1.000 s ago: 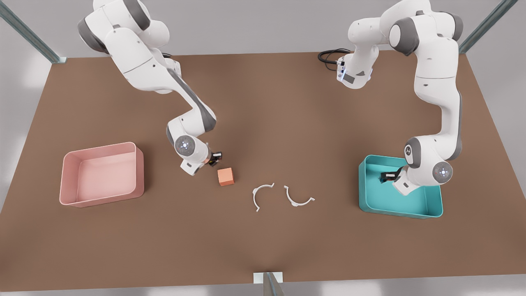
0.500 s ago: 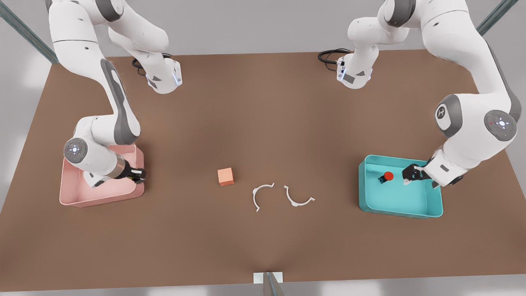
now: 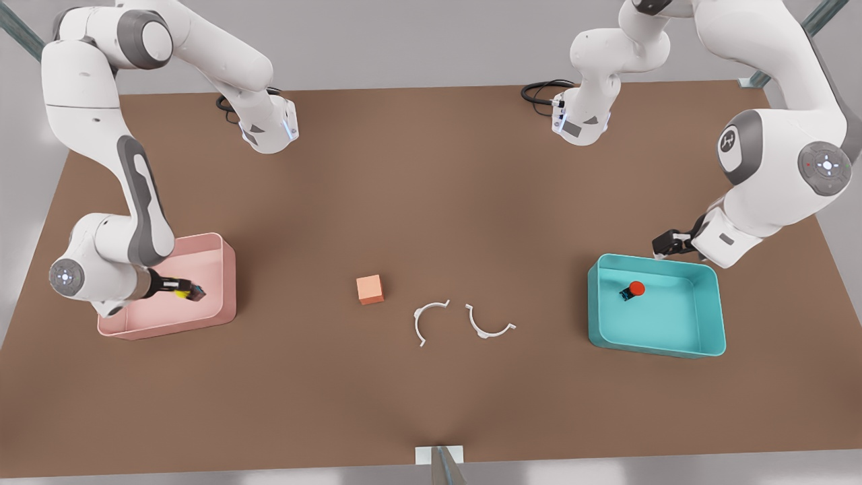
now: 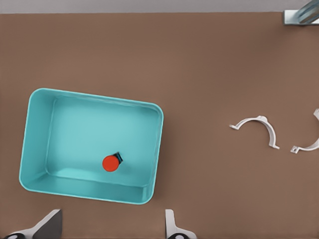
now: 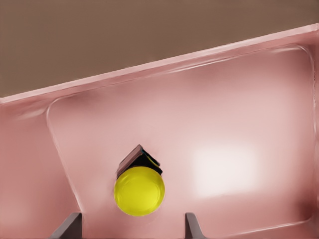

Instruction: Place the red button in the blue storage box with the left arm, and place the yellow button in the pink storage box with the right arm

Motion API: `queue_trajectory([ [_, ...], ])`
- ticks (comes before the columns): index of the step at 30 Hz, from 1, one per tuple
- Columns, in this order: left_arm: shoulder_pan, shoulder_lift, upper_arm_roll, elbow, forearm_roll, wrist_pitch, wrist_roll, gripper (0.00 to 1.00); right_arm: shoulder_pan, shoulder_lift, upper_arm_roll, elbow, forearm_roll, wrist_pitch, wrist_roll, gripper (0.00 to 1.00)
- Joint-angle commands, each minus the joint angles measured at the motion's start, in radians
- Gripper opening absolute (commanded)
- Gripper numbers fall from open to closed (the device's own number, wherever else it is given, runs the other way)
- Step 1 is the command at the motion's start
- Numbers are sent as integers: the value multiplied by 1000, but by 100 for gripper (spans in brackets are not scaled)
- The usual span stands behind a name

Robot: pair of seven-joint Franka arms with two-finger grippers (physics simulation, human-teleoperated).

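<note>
Risk: our right gripper [image 3: 192, 291], fingers wide, is hovering over the yellow button [image 5: 139, 190] and could nudge it; left gripper [image 3: 663, 244] is hanging wide, empty.

Brown table [image 3: 431, 188], grey wall [image 3: 404, 40], metal frame posts [image 3: 20, 27]

Glossy pink storage box [image 5: 209, 114], smooth plastic blue storage box [image 4: 40, 144], matt brown table [image 3: 431, 168]

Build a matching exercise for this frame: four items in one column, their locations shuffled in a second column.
Items:
1. red-capped round push-button
2. yellow-capped round push-button
3. salmon-orange cube
4. left hand

Locations:
A. on the bare brown table
B. inside the pale pink plastic tray
C. above the teal tray's far rim
D. inside the teal plastic tray

Pairs: 1-D, 2-B, 3-A, 4-C
</note>
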Motion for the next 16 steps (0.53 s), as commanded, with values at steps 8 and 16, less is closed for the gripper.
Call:
queue_trajectory([
  [8,-10,-1,0,-1,1,-9,-121,100,5,-103,258,460,-5,-318,-100,100],
  [16,-10,-1,0,-1,1,-9,-120,100,583,-369,-360,240,146,-344,19,100],
])
